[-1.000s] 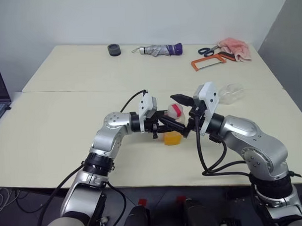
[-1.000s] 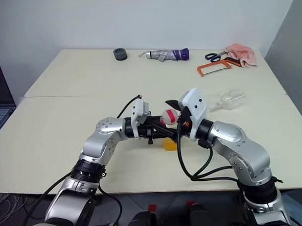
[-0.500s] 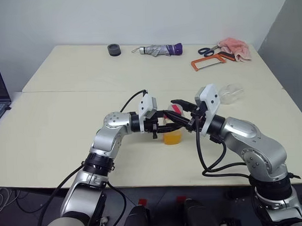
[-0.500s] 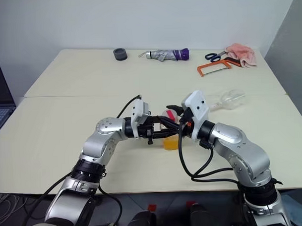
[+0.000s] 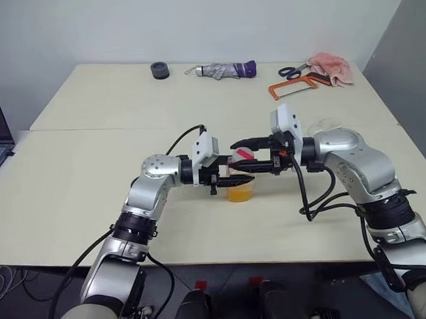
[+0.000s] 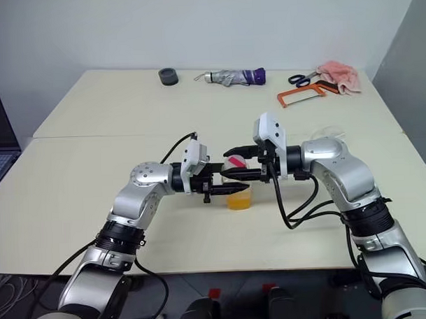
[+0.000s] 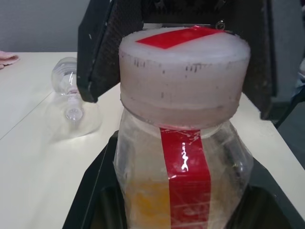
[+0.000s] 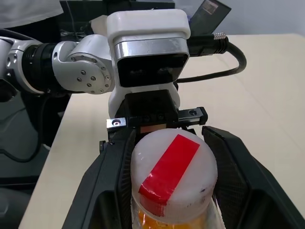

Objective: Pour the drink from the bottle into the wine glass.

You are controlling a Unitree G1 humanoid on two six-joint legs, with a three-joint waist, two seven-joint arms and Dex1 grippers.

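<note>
Nearest, the bottle (image 5: 240, 181) is held upright above the front of the table (image 5: 95, 177), orange drink (image 5: 241, 193) in its lower part, the left gripper (image 5: 236, 180) clamped around its body. A second ago the right gripper (image 5: 242, 149) sat tilted beside the cap (image 8: 172, 174) with fingers spread wide; now it reaches in level and its fingers (image 8: 110, 186) bracket the cap on both sides, probably closing to unscrew it. Pouring cannot start until that cap is off. Farther right, the wine glass (image 7: 71, 102) lies on its side, needing to be righted. At the far edge: umbrella (image 5: 227, 70), hacksaw (image 5: 293, 88), scissors (image 5: 290, 72), pink cloth (image 5: 330, 66).
</note>
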